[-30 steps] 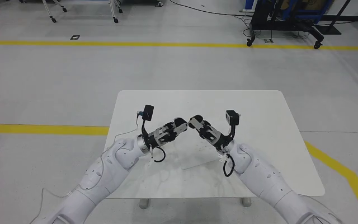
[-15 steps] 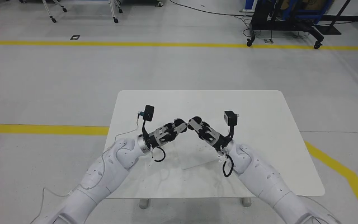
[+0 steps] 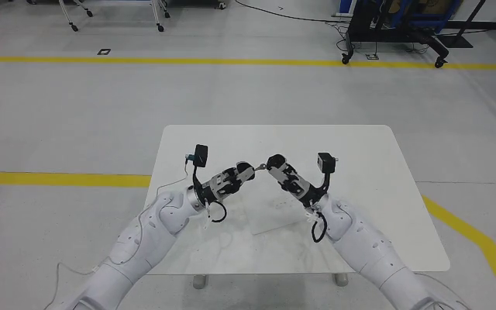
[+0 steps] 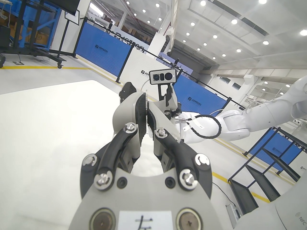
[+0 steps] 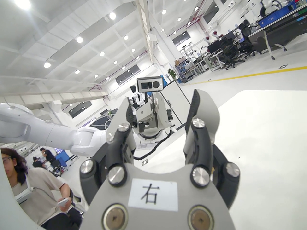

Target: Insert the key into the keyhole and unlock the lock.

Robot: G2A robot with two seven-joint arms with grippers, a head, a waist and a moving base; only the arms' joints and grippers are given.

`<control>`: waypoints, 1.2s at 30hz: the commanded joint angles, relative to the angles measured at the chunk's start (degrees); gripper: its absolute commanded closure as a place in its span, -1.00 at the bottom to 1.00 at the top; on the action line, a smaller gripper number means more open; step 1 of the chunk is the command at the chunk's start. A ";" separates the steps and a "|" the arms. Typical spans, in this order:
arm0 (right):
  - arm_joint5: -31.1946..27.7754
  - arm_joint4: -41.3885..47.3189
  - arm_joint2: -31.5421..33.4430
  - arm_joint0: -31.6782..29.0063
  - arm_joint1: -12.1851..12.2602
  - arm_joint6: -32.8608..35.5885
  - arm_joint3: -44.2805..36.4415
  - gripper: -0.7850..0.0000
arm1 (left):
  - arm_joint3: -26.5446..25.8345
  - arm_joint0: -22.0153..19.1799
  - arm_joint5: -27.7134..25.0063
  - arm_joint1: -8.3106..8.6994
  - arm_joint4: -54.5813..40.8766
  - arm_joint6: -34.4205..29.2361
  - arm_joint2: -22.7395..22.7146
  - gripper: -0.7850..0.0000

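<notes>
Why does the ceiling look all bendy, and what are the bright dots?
Left wrist view: a wide lens bends the ceiling; the dots are lamps, glaring white. Right wrist view: same bending, one lamp flares. Top view: the yellow floor line looks straight.

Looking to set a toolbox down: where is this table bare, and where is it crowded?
Crowded: the middle, where the left gripper and right gripper nearly meet, and the near half behind them. Bare: the far strip of the table beyond them, and its far right corner.
</notes>
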 commanded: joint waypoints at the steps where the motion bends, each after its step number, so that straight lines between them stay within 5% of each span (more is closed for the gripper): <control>1: -0.01 -0.02 -0.05 0.01 0.00 0.29 -0.02 -1.00 | -0.07 0.23 0.00 0.09 0.29 0.64 -0.49 1.00; 12: 0.53 -0.92 0.31 0.10 0.06 0.50 -0.46 -1.00 | 0.20 -0.10 0.00 0.20 2.64 -0.62 -1.04 1.00; 17: 8.30 -34.99 6.62 -0.15 3.14 9.83 -8.75 -1.00 | 0.22 -0.63 0.00 0.23 7.30 -2.05 -1.48 1.00; 21: 4.45 -40.11 15.03 -7.04 5.91 9.14 -14.08 -1.00 | -0.29 -0.49 0.00 0.07 9.95 -3.24 -1.15 1.00; 32: 2.32 -34.95 17.93 -10.37 7.85 24.79 -20.01 -1.00 | -1.33 -0.81 0.00 -0.35 14.39 -7.28 -0.03 1.00; 35: 2.51 -32.64 17.23 -9.33 7.84 26.88 -18.87 -0.71 | -2.25 -0.79 0.00 -0.28 15.72 -8.21 0.49 1.00; 36: 2.54 -32.06 16.93 -8.99 7.82 27.44 -18.57 -0.75 | -2.49 -0.75 0.00 -0.24 15.95 -8.33 0.66 1.00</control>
